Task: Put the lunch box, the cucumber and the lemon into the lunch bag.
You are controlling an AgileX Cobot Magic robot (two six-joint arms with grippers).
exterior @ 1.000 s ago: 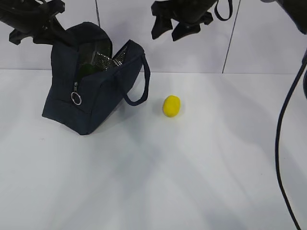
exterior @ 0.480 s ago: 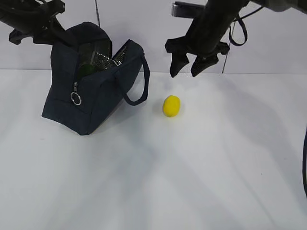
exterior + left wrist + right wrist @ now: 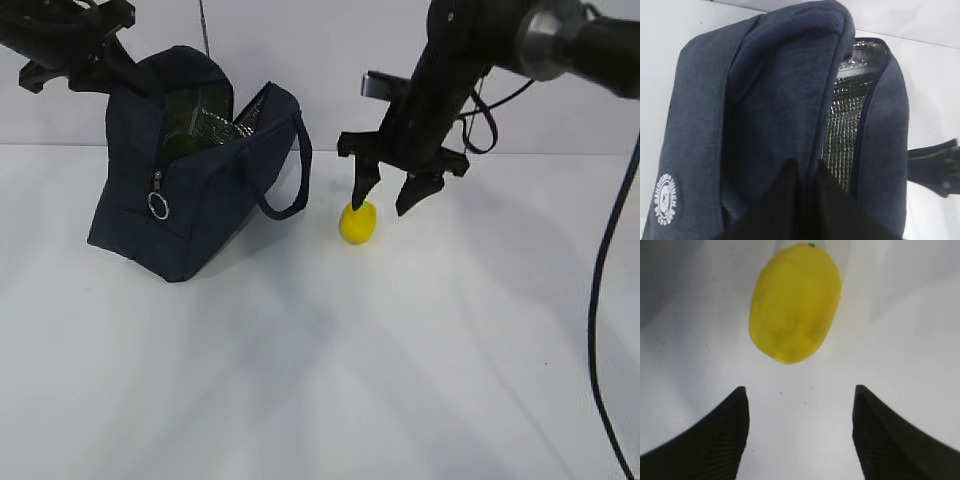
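The lemon [image 3: 358, 222] was small, bright yellow and egg-shaped. It sat on the white table [image 3: 320, 380], a little to the right of the lunch bag [image 3: 190, 190]. The right gripper [image 3: 385, 200] hung just over it with its claws wide apart, holding nothing. The bag was dark blue with shiny silver lining and stood open. The left gripper [image 3: 800, 210] was pinched closed on the bag's top flap. A round white patch [image 3: 667, 200] on the bag had tiny letters, too small to read.
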